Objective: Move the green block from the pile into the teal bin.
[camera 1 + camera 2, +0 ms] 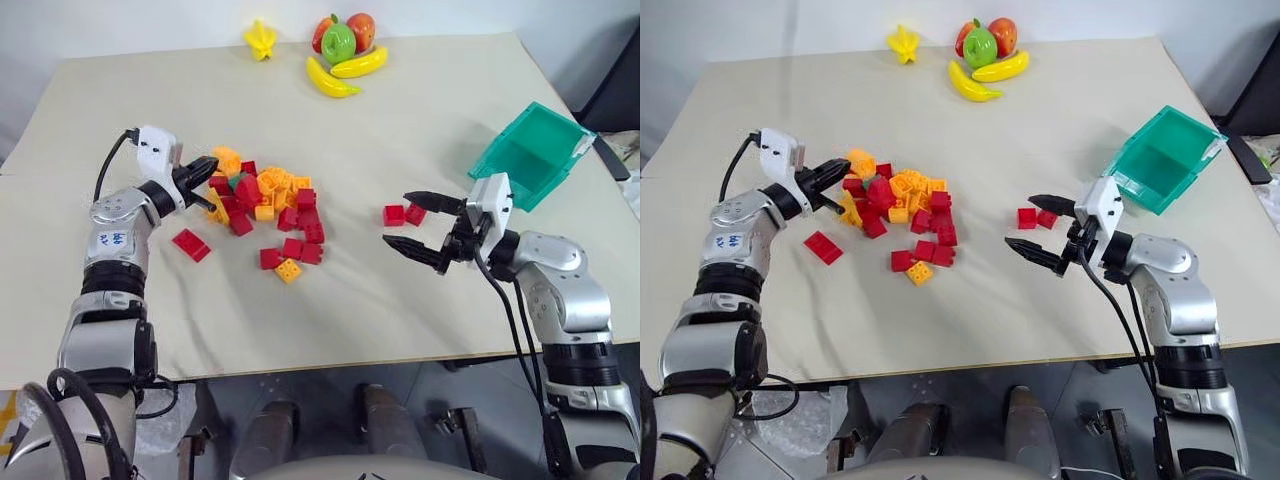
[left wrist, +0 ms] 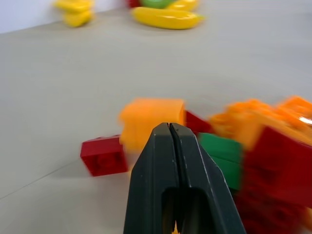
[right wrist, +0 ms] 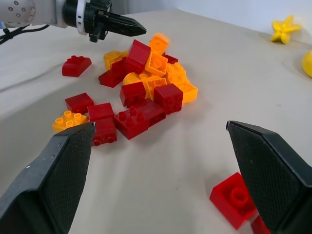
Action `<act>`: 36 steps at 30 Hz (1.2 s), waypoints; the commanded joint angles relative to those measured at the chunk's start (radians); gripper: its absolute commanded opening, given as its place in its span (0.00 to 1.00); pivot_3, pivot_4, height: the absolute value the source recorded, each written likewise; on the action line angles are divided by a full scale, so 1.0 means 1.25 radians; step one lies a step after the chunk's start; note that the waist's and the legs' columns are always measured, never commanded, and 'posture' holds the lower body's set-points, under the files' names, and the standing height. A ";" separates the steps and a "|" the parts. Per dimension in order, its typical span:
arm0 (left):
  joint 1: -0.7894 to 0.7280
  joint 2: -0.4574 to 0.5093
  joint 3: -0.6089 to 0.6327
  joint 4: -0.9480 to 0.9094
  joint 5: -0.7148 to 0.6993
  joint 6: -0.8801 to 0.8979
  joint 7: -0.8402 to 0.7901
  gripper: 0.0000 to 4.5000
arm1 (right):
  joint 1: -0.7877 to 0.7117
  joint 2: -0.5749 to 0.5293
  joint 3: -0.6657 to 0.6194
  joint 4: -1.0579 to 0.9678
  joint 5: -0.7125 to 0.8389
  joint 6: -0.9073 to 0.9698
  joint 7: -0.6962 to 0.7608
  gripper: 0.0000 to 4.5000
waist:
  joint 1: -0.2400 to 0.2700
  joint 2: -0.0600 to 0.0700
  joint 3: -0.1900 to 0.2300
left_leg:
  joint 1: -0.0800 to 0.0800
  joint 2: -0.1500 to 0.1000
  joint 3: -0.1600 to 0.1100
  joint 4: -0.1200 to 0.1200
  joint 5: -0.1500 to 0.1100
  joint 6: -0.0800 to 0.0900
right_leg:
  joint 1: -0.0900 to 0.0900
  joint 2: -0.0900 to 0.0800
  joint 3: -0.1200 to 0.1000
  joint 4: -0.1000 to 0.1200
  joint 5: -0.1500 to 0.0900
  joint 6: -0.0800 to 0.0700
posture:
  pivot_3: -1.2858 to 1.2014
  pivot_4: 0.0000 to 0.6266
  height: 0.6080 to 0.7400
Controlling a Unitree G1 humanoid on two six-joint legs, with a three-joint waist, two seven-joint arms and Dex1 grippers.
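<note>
The pile of red and orange-yellow bricks lies left of the table's middle. The green block sits in the pile's left edge, half buried among red and orange bricks. My left gripper points level into that edge, shut with nothing between its fingers, its tips just short of the green block. The teal bin lies tilted at the right edge of the table. My right gripper hovers open in front of the bin, next to two separate red bricks.
A lone red brick lies to the right of my left forearm. Toy fruit and a yellow star sit at the table's far edge. Bare tabletop stretches between the pile and the bin.
</note>
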 commanded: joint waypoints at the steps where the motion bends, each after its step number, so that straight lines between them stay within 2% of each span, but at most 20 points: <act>1: -0.046 -0.007 0.015 0.070 0.018 -0.012 0.053 0.00 | 0.022 -0.005 -0.025 -0.056 0.023 0.003 -0.020 1.00 | 0.002 0.000 0.000 | -0.001 0.000 0.000 0.001 0.000 0.000 | -0.001 0.000 0.000 0.000 0.000 0.000 | 0.52 0.24 1.00; 6: -0.071 -0.033 0.010 0.153 0.033 0.004 0.049 0.00 | 0.032 -0.002 -0.022 -0.067 0.024 0.006 -0.037 1.00 | 0.002 0.000 0.000 | -0.005 -0.005 0.000 0.004 0.000 0.001 | -0.004 -0.001 0.001 0.000 0.001 0.001 | 0.52 0.24 1.00; 12: -0.064 -0.071 -0.014 0.162 0.049 -0.032 -0.087 0.00 | 0.025 -0.002 -0.018 -0.060 0.022 0.003 -0.044 1.00 | 0.003 0.000 0.000 | -0.005 -0.008 0.001 0.004 0.002 0.003 | -0.004 -0.003 0.003 0.000 0.002 0.003 | 0.52 0.24 1.00; 19: -0.003 -0.062 -0.064 0.063 0.045 0.060 -0.324 0.00 | 0.017 -0.014 -0.025 -0.057 0.025 0.002 -0.037 1.00 | 0.008 0.000 0.000 | -0.005 -0.011 0.002 0.004 0.003 0.005 | -0.003 -0.004 0.006 0.000 0.004 0.007 | 0.52 0.24 1.00; 24: 0.042 -0.047 -0.068 -0.051 0.016 0.138 -0.404 0.00 | 0.007 -0.016 -0.020 -0.040 0.020 -0.004 -0.029 1.00 | 0.002 0.000 -0.001 | -0.005 -0.011 0.004 0.004 0.003 0.006 | -0.003 -0.004 0.007 0.000 0.005 0.007 | 0.52 0.24 1.00; 31: 0.055 -0.013 0.038 -0.152 -0.056 0.166 -0.304 0.00 | -0.001 -0.015 -0.018 -0.030 0.018 -0.012 -0.023 1.00 | -0.001 -0.001 0.000 | -0.005 -0.009 0.004 0.004 0.003 0.006 | -0.005 -0.004 0.008 0.000 0.005 0.006 | 0.52 0.24 1.00; 36: 0.116 0.038 0.087 -0.284 -0.090 0.280 -0.240 0.00 | -0.002 -0.019 -0.021 -0.024 0.018 -0.016 -0.016 1.00 | 0.000 -0.001 0.000 | -0.005 -0.008 0.004 0.004 0.003 0.006 | -0.005 -0.004 0.008 0.000 0.005 0.007 | 0.52 0.24 1.00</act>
